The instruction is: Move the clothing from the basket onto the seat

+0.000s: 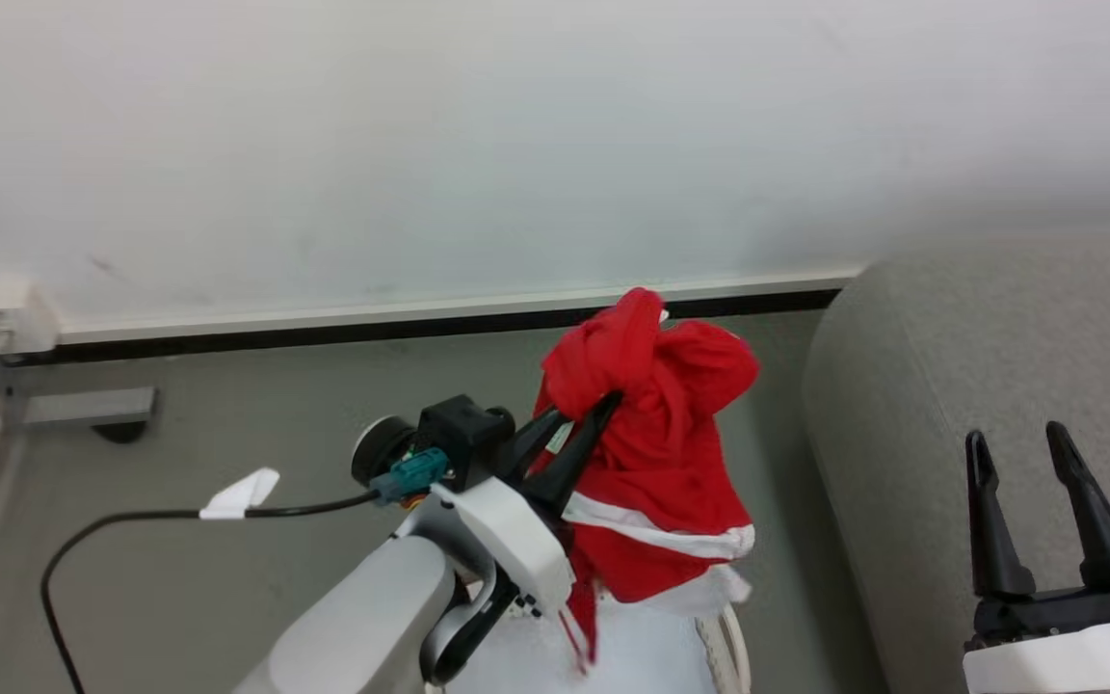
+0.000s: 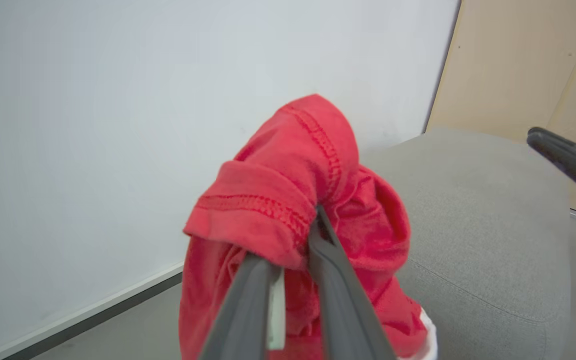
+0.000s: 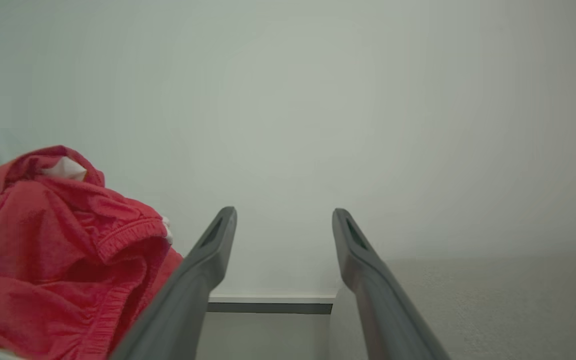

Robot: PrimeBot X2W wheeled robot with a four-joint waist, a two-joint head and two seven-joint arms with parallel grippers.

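Held aloft just above basket (image 1: 730,644) rim, beside grey seat (image 1: 950,386): bright red clothing (image 1: 656,434), soft and crumpled, white stripe trim along lower hem, stitched seams plain in left wrist view. Clenched at bunched upper folds by left gripper (image 1: 589,410), loose tail dangling over basket's white inside. Spread apart and empty near seat: right gripper (image 1: 1032,453). Behind, pale wall (image 1: 516,145), dark skirting (image 1: 324,333).

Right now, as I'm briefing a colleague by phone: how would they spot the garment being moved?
Start at the big grey sofa on the robot's right. Just left of it, the left gripper holds up a bunched garment. It is bright red soft fabric with a white stripe near its lower edge, unlike the grey and white around it.
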